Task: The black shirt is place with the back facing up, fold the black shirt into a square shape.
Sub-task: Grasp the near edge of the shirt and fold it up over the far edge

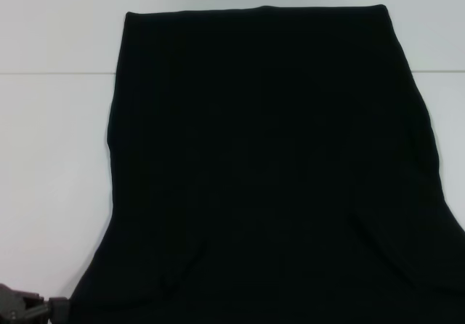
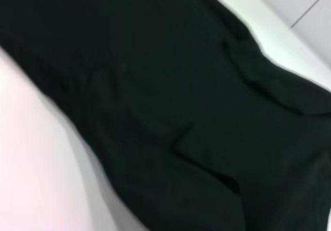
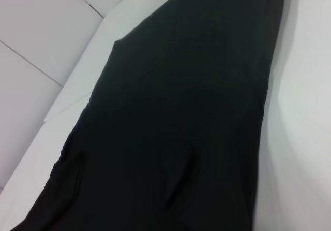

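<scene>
While both arms sit low and at work on the cloth, I note the head view first: the black shirt (image 1: 269, 171) lies spread flat on the white table (image 1: 51, 157), hem edge straight across the far side, body widening toward me where the sleeves flare out past the near corners. No fold is made yet; it lies open so that both sides can be reached. A seam in the table runs behind the cloth on either side. Only a scrap of the left gripper (image 1: 25, 309) shows at the near left corner, just beside the shirt's sleeve edge; I cannot tell whether its pincer is spread or pressed together. The right gripper does not show at all.

Left wrist view: cloth fills most of it, with a sleeve fold (image 2: 269, 81) lying doubled on the body and a crease flap near the middle. No fingers visible. White table borders both sides.

Right wrist view: the shirt runs long and smooth across the table, another sleeve bulge (image 3: 67, 174) at one end. No fingers seen here either.

My judgement: the sleeves likely need turning in first.
</scene>
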Controlling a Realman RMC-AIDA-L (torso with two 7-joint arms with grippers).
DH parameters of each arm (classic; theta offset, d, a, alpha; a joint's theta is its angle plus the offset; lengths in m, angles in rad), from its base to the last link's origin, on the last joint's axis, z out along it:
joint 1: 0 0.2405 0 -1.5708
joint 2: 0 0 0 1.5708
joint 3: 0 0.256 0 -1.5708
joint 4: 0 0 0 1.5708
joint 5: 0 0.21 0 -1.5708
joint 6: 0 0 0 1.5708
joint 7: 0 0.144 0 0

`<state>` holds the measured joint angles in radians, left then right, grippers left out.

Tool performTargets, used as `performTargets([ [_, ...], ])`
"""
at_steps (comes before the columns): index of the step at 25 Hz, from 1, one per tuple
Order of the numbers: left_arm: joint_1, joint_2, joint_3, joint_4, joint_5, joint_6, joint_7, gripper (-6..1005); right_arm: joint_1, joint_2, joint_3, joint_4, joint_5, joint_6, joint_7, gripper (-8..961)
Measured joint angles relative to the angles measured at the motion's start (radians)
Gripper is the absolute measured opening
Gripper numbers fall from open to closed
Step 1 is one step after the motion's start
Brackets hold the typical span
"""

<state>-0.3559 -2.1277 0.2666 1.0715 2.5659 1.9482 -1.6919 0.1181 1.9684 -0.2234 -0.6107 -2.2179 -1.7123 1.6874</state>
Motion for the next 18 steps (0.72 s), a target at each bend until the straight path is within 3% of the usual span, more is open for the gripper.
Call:
performTargets([
  [6, 0.009, 0.002, -0.048, -0.025, -0.001, 0.057, 0.031, 33, -0.02, -0.014, 0.048, -0.031, -0.004, -0.049, -0.004, 35],
  [10, -0.016, 0.004, -0.048, -0.052, -0.006, 0.051, 0.025, 33, 0.012, -0.02, 0.096, -0.04, -0.005, -0.084, -0.001, 35],
  [14, -0.093, 0.024, -0.049, -0.11, -0.035, 0.008, 0.009, 33, 0.089, -0.023, 0.139, -0.033, -0.001, -0.09, 0.002, 36],
  [18, -0.207, 0.063, -0.049, -0.207, -0.074, -0.122, -0.041, 33, 0.198, -0.016, 0.165, -0.023, 0.002, -0.044, 0.014, 36],
])
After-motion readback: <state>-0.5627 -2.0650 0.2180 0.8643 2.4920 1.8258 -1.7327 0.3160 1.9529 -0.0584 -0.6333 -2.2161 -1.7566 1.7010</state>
